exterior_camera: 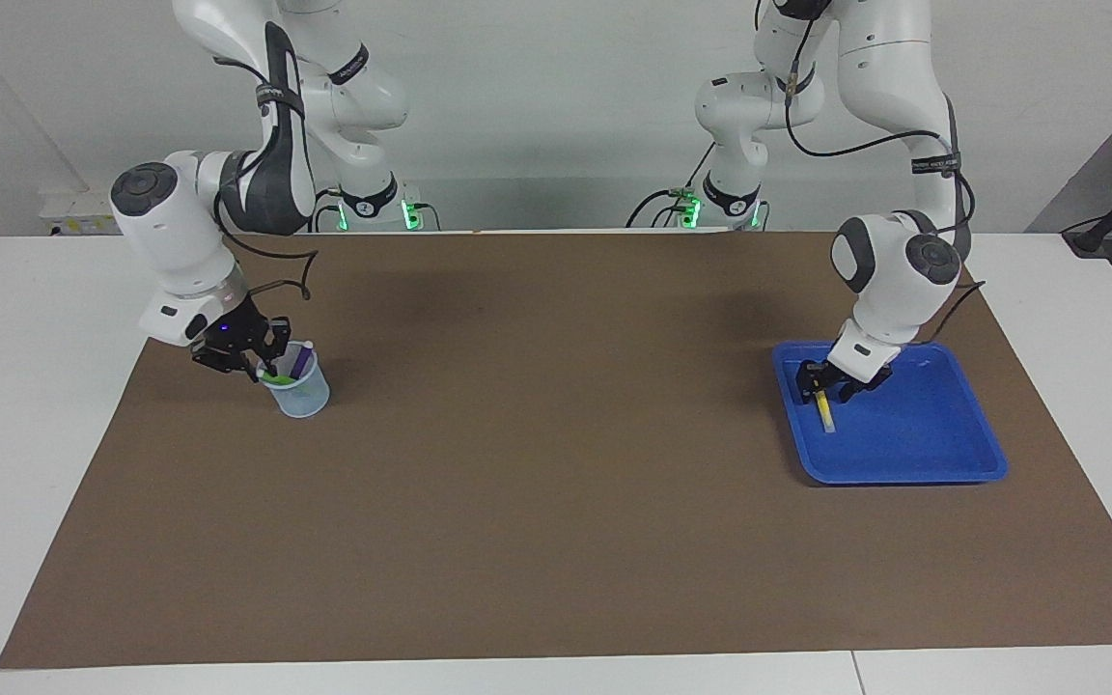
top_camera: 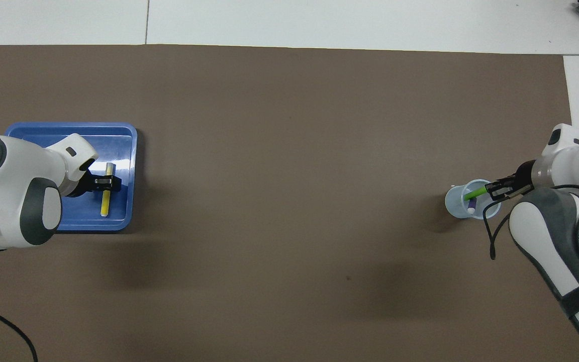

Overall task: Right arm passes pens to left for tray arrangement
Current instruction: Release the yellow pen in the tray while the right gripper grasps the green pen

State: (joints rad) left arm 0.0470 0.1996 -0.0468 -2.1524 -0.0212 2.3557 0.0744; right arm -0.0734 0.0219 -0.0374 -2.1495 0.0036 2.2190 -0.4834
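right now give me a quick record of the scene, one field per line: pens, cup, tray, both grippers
yellow pen: lying flat in the tray
green pen: leaning in the cup, top end between the right gripper's fingers
purple pen: standing in the cup
cup: upright on the mat, toward the right arm's end
tray: on the mat, toward the left arm's end
left gripper: low over the yellow pen
right gripper: at the cup's rim
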